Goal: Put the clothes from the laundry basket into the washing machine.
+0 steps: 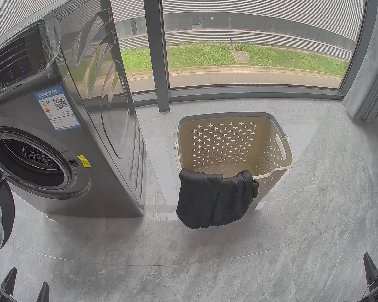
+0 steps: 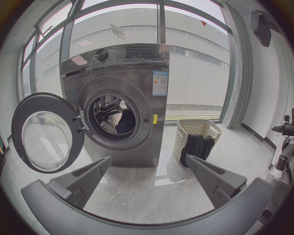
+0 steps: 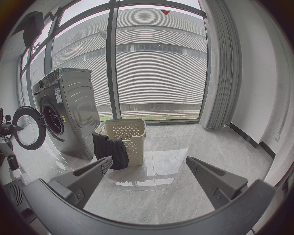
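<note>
Over the near rim of the laundry basket (image 1: 228,135) hangs a black garment (image 1: 214,198), well apart from the left gripper (image 2: 147,159) and right gripper (image 3: 147,160), both spread wide and holding nothing. Grey floor (image 1: 226,247) lies between them, and the washing machine (image 1: 104,119) door (image 2: 46,131) stands open.

Setting: laundry corner of a bright, sparsely furnished room; home or test flat, cannot tell which.
Evidence: grey-silver front-loading washing machine (image 1: 94,174); beige perforated plastic laundry basket (image 1: 221,139); polished grey marble-look floor (image 1: 202,273); floor-to-ceiling glass window (image 1: 254,38); pale pleated curtain (image 1: 369,83).
</note>
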Available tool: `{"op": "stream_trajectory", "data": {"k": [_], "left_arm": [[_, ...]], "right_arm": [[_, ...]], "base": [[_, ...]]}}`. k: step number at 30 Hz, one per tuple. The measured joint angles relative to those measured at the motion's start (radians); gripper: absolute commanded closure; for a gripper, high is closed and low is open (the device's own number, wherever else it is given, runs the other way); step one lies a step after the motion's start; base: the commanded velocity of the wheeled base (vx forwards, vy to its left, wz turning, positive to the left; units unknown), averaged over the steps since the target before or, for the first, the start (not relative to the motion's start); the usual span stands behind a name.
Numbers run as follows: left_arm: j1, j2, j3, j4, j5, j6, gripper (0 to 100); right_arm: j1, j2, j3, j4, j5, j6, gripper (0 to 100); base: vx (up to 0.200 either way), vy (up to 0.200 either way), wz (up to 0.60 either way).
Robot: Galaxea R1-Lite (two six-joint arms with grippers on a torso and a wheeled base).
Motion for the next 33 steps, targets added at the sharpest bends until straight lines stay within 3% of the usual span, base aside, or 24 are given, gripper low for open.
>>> {"op": "stream_trajectory", "data": {"k": [3,14,20,26,33], "left_arm": [[0.0,0.0,0.0,0.0,0.0,0.0,0],[0.0,0.0,0.0,0.0,0.0,0.0,0],[0.0,0.0,0.0,0.0,0.0,0.001,0],[0.0,0.0,0.0,0.0,0.0,0.002,0],[0.0,0.0,0.0,0.0,0.0,0.002,0]], "right_arm": [[0.0,0.0,0.0,0.0,-0.001,0.005,0],[-0.001,0.0,-0.002,-0.019,0.004,-0.004,0],[-0.001,0.01,-0.117,-0.011,0.02,-0.007,0],[0.007,0.133,-0.185,0.013,0.086,-0.005,0],[0.031,0.417,-0.181,-0.104,0.163,0.007,0]], "base": [[0.2,0.0,0.0],[0.0,0.0,0.0],[0.0,0.0,0.0],[0.0,0.0,0.0],[0.0,0.0,0.0]]}}
